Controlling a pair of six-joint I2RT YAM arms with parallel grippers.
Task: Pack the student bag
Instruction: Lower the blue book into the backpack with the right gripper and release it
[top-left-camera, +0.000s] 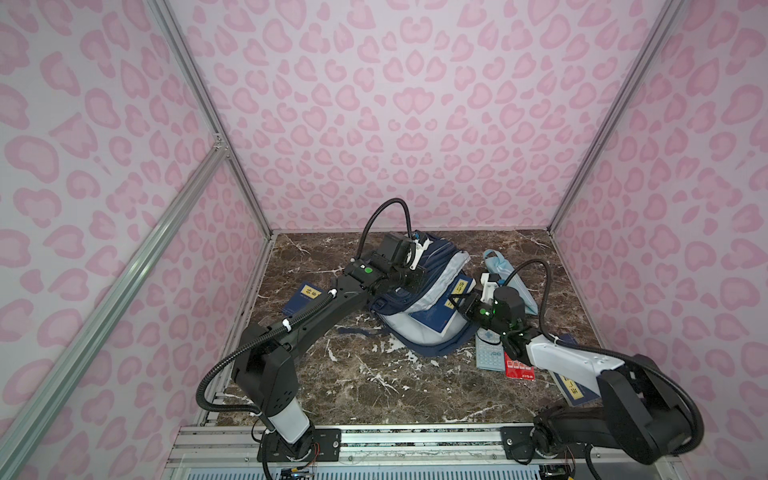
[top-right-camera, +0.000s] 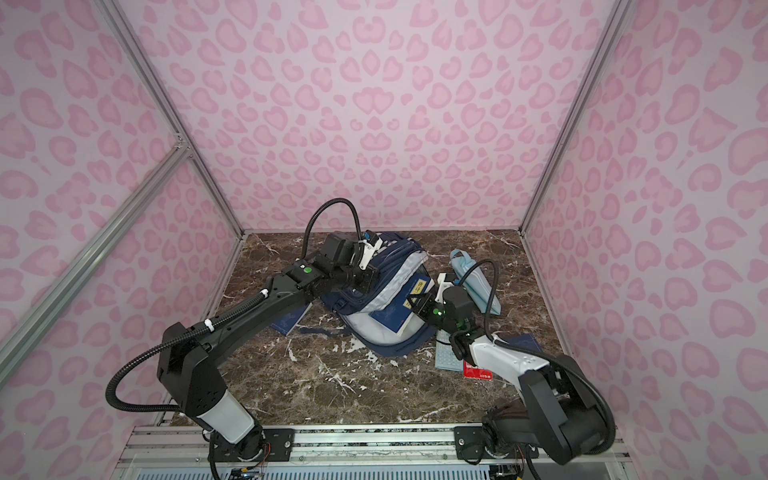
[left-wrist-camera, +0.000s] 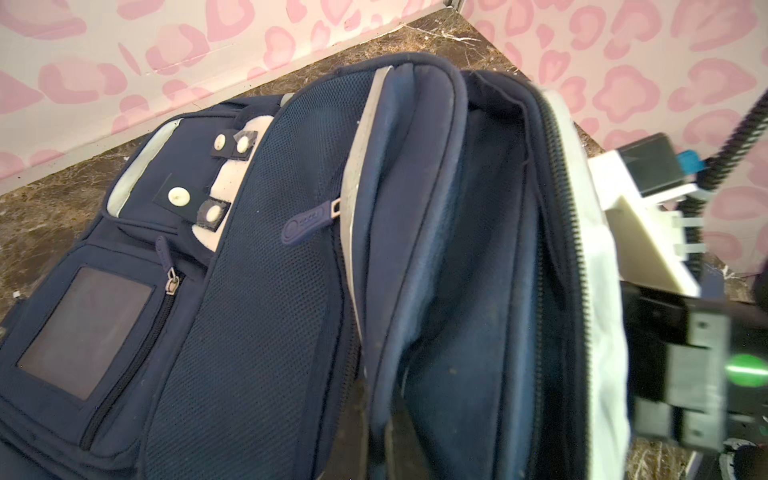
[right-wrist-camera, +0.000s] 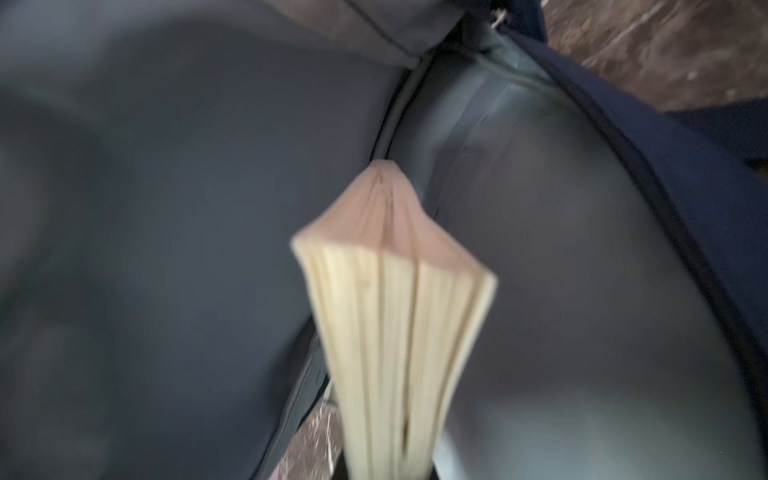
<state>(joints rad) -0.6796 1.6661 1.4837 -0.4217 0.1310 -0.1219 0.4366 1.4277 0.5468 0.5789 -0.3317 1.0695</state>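
Clearly the step in hand is to put a book inside. The student bag (top-left-camera: 438, 259) lies toward the back middle of the table (top-left-camera: 374, 386). Its mouth is turned to the right arm and the pale grey lining shows.

The left claw (top-left-camera: 415, 275) is pressed together at the upper rim of the bag. I judge that it pinches the fabric and holds the mouth up, because in the left wrist view the zip edge (left-wrist-camera: 565, 249) stands high and the compartment gapes. The right claw (top-left-camera: 456, 301) is clamped on the blue book (top-left-camera: 434, 313), which lies partly in the mouth, on the lining. In the right wrist view its cream page edges (right-wrist-camera: 395, 299) point into the grey inside.

The next move, I think, calls for pushing the book deeper and flat along the lining, with the rim held high. Only after that can the right claw let go. A corner may catch on the zip.

Some things are hard to see. Neither claw's fingers show clearly in its own wrist view, and in both top views the left claw's own body covers its contact with the fabric. The right wrist view is blurred. A second blue book (top-left-camera: 301, 297) is half under the left arm. A third blue book (top-left-camera: 575, 388) is under the right arm, near a calculator (top-left-camera: 488, 349) and a red packet (top-left-camera: 517, 370).
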